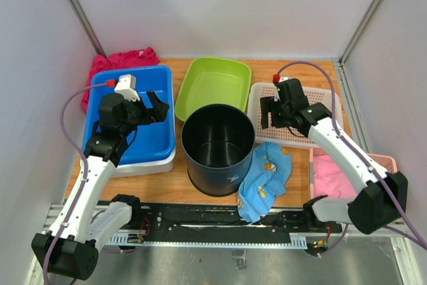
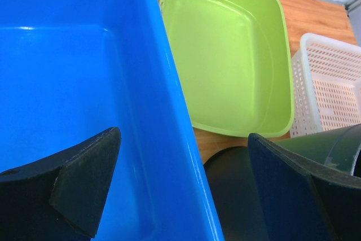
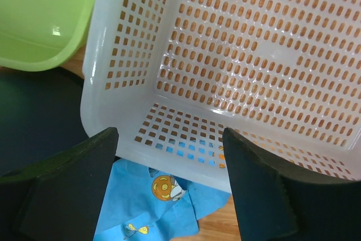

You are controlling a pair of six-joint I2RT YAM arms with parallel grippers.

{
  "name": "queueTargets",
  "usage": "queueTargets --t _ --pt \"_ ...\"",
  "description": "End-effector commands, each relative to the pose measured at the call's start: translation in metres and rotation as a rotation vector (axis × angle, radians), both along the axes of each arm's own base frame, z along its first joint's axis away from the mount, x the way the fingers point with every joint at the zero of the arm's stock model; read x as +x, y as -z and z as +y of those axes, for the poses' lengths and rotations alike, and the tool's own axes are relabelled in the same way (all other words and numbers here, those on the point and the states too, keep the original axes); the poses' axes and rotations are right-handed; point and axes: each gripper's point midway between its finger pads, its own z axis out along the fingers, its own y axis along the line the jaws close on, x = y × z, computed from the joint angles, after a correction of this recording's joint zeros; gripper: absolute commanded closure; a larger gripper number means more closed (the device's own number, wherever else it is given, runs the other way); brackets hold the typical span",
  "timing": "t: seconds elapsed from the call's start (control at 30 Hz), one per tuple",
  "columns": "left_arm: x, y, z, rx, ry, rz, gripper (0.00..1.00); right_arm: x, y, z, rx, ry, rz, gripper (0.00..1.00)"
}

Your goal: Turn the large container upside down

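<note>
Wooden table (image 1: 160, 185): large container (image 1: 218, 148) stood upright, mouth up
Left gripper (image 1: 159, 106), left of it, and right gripper (image 1: 272, 113), right of it, both gaped empty; the whole flip was left to do

The black container (image 1: 218, 145) is hemmed in low down. The blue bin (image 1: 150, 141) stands just beside its left wall, the green basin (image 1: 213, 88) sits close behind, and the blue cloth (image 1: 267, 178) lies against its right base, with the white basket (image 1: 327, 101) beyond. Its open mouth is reachable from above. Bare table (image 1: 167, 188) shows at its front left. The bin's right wall stands between the spread left gripper (image 1: 160, 107) and the container, and the basket's near-left corner lies under the spread right gripper (image 1: 273, 119).
</note>
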Motion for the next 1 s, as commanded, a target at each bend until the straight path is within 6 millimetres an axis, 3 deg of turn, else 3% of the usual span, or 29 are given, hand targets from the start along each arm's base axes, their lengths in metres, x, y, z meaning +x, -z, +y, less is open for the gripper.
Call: queueTargets --t 0.0,0.2,0.5,0.8,0.97 --pt "0.001 -0.006 0.002 0.014 0.006 -0.005 0.01 0.005 0.005 0.010 0.006 0.022 0.056 0.23" --pt "0.001 -0.007 -0.002 -0.009 0.013 0.005 0.01 0.014 0.023 0.041 0.056 -0.011 0.142 0.24" --pt "0.004 -0.013 -0.007 -0.046 0.023 0.012 0.01 0.049 0.044 0.070 0.035 0.000 0.188 0.25" --pt "0.001 -0.009 -0.007 -0.051 0.017 0.031 0.01 0.050 0.056 0.004 -0.236 0.152 0.198 0.24" --pt "0.004 -0.007 -0.009 -0.057 0.022 0.041 0.01 0.051 0.055 -0.009 -0.232 0.183 0.185 0.25"
